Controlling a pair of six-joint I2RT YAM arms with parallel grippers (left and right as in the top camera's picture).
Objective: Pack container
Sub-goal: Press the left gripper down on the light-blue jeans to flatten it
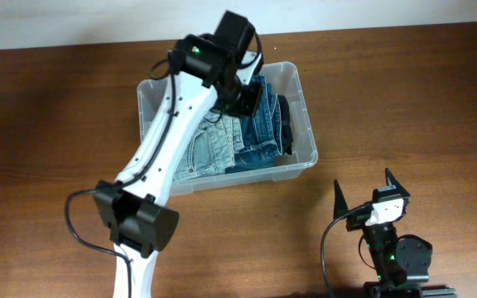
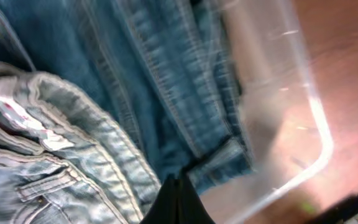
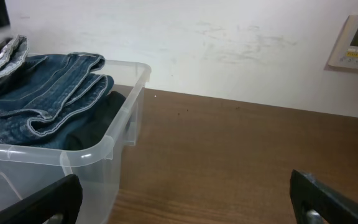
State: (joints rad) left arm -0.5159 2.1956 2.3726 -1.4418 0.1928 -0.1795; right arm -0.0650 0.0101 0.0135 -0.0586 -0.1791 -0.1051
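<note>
The container (image 1: pixel 305 124), a clear plastic bin, stands at the table's middle. It holds folded light blue jeans (image 1: pixel 209 151) on the left and dark blue jeans (image 1: pixel 265 120) on the right. My left gripper (image 1: pixel 247 101) is over the bin's far middle. In the left wrist view its fingers (image 2: pixel 178 188) are shut together just above the dark jeans (image 2: pixel 166 81), next to the light jeans (image 2: pixel 73 155) and the bin wall (image 2: pixel 309 106). My right gripper (image 1: pixel 368 195) is open and empty at the front right. In its wrist view (image 3: pixel 185 205) the bin (image 3: pixel 98 152) is ahead on the left.
The wooden table (image 1: pixel 404 91) extends around the bin. A white wall panel (image 3: pixel 356 40) hangs on the back wall at the right. My left arm (image 1: pixel 168 141) crosses the bin's left half.
</note>
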